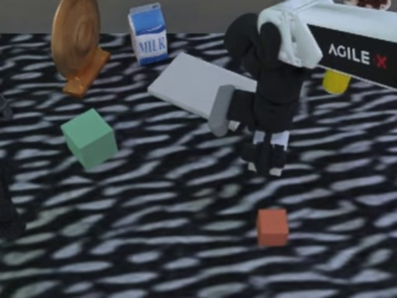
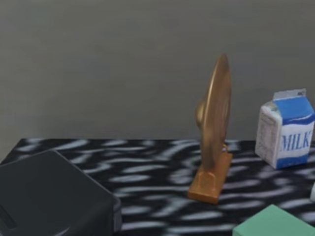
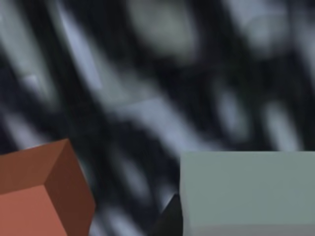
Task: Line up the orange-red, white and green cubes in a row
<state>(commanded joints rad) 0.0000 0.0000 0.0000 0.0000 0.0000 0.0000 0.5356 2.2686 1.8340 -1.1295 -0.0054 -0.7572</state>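
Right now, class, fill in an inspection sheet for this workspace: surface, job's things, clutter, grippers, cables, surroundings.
Surface: table, black-and-white wavy pattern.
Job's things: green cube left; orange-red cube front right; white cube held aloft.
Clutter: grey-white slab, milk carton, wooden disc on stand, yellow object, all at the back.
Grippers: right gripper shut on white cube, mid-table; left arm parked at left edge.
Cables: nothing seen.
Surroundings: plain grey wall.

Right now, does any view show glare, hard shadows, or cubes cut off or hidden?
Top view: even light, no glare; the right end effector hides the table beneath it. Left wrist view: no glare; green cube cut by the frame edge. Right wrist view: orange-red cube, one face shaded, and a pale block are both cropped.
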